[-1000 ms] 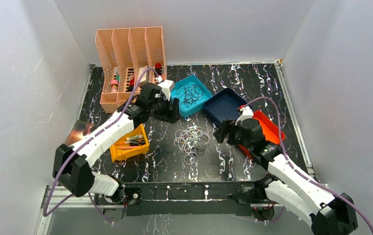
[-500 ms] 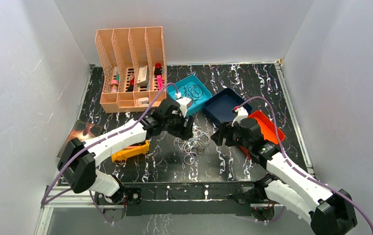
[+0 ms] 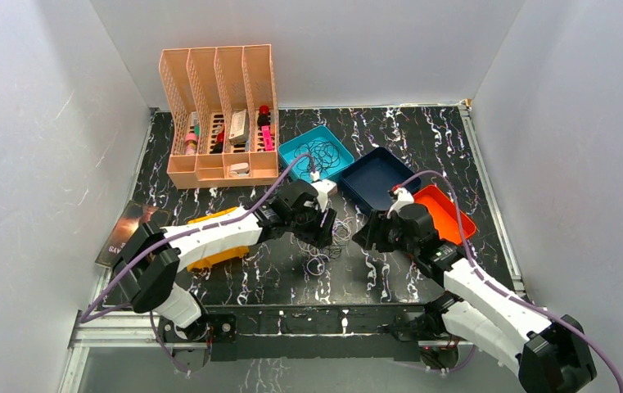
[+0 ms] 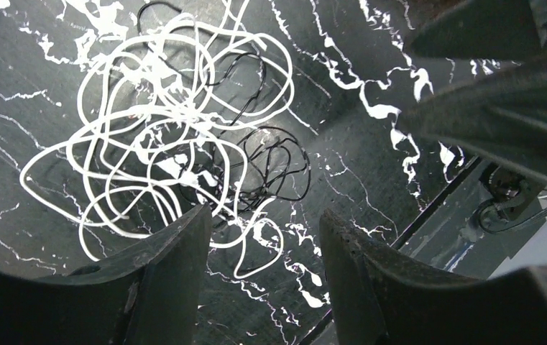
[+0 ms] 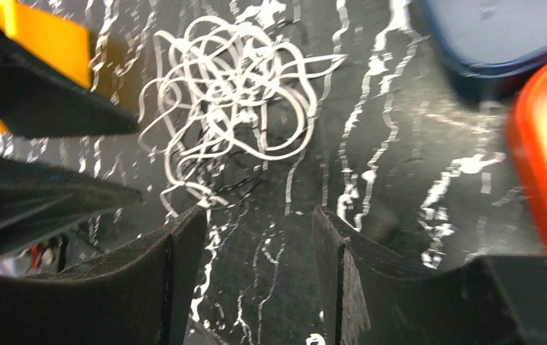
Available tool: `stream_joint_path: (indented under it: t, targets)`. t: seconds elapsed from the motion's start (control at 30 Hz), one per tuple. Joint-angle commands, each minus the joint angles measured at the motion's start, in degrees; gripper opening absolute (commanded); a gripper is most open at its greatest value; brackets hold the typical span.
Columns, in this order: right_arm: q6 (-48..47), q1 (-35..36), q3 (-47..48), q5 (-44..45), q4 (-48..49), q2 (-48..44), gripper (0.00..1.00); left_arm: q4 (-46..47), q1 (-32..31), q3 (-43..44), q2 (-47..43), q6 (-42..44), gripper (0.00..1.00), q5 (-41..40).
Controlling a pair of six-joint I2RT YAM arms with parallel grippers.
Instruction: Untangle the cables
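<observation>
A palm-sized tangle of cables [image 3: 330,239], mostly white loops with a thin black wire among them, lies on the black marbled table. It shows in the left wrist view [image 4: 162,136] and the right wrist view [image 5: 234,93]. My left gripper [image 3: 322,235] hovers over the tangle's left part, open and empty [image 4: 263,237], a white loop between its fingers. My right gripper [image 3: 367,236] is open and empty [image 5: 259,230], just right of the tangle. More black cables [image 3: 322,155] lie in the teal tray [image 3: 298,146].
A dark blue tray [image 3: 373,178] and a red tray [image 3: 449,211] stand behind my right arm. A yellow bin [image 3: 214,254] lies under my left arm. A peach rack [image 3: 219,115] stands at the back left. A dark booklet [image 3: 124,232] lies at the left edge.
My left gripper has swung from near the teal tray down and right onto the tangle. My right gripper has crept slightly left toward the tangle.
</observation>
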Motion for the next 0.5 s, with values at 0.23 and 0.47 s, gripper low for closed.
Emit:
stream_joint_path:
  t: [0.23, 0.47]
  targets:
    - [-1.0, 2.9, -3.3, -12.3, 11.8, 6.7, 0.66, -0.1, -0.2, -3.0, -4.7, -3.9, 0.53, -10.5]
    - [4.0, 9.0, -2.9, -6.3, 17.4, 14.3, 0.59, -1.4, -0.2, -2.9, -6.9, -3.8, 0.53, -12.9]
